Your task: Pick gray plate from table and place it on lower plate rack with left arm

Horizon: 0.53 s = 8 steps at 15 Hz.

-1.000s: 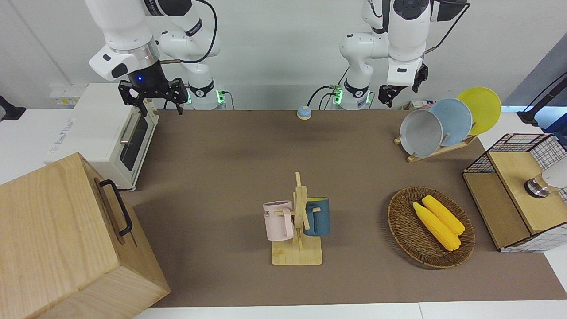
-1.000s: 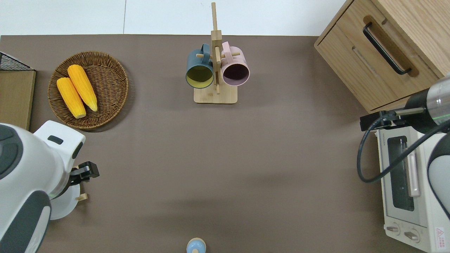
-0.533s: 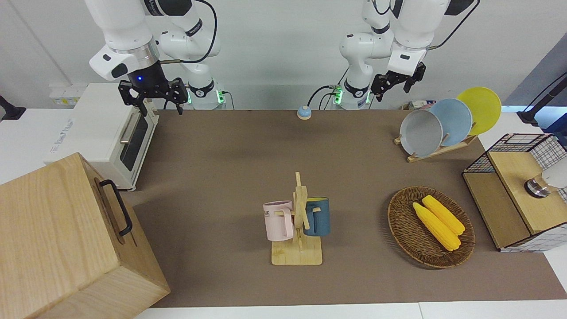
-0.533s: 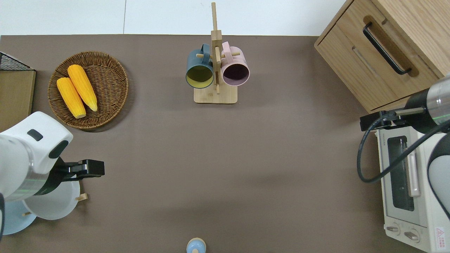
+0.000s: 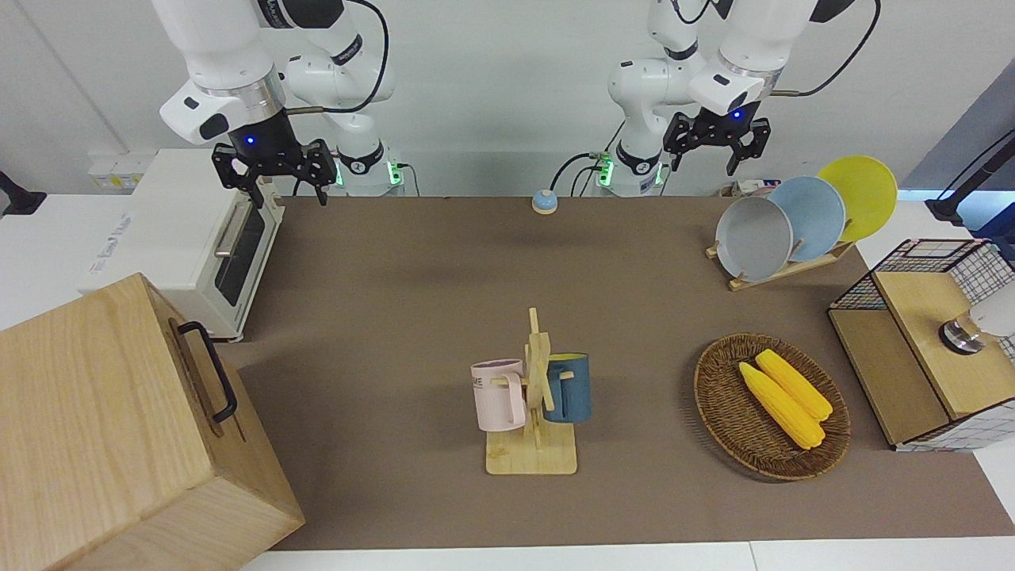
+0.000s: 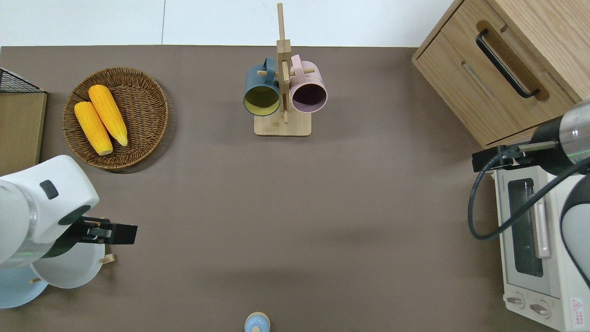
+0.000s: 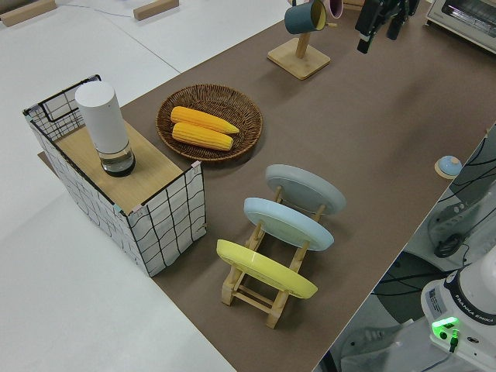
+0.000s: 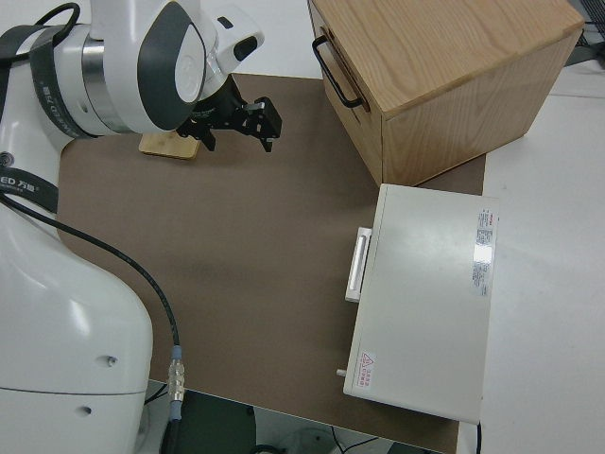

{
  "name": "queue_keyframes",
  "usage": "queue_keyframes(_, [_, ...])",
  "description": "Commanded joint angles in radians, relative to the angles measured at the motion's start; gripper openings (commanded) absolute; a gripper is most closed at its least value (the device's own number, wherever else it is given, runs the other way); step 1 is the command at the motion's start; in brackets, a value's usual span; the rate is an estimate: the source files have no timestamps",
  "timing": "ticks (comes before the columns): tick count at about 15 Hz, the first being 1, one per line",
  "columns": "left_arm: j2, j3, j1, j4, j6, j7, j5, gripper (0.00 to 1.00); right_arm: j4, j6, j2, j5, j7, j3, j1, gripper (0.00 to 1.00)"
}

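Left pincer [image 5: 718, 147] open above gray plate [image 5: 753, 238]

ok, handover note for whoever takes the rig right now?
Left claw: open, empty, up in the air over the gray plate's edge.
Right arm: parked, claw open.
Gray plate stands in the rack, in the slot nearest the robots, beside the blue plate; yellow plate farthest from them.
Done: plate racked and let go.
Left: park the left arm.
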Motion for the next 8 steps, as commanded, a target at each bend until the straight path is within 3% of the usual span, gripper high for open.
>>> queue_keyframes(1, [-0.005,-0.001,-0.010,0.004,0.003,0.017,-0.014,1.00,0.021,-0.016,0.009,-0.003,0.013,0.020,-0.022,0.983])
queue_keyframes(8, [-0.001,0.013,0.003,0.038,0.005,0.004,-0.019,1.00,0.021,-0.016,0.009,-0.003,0.013,0.020,-0.022,0.983])
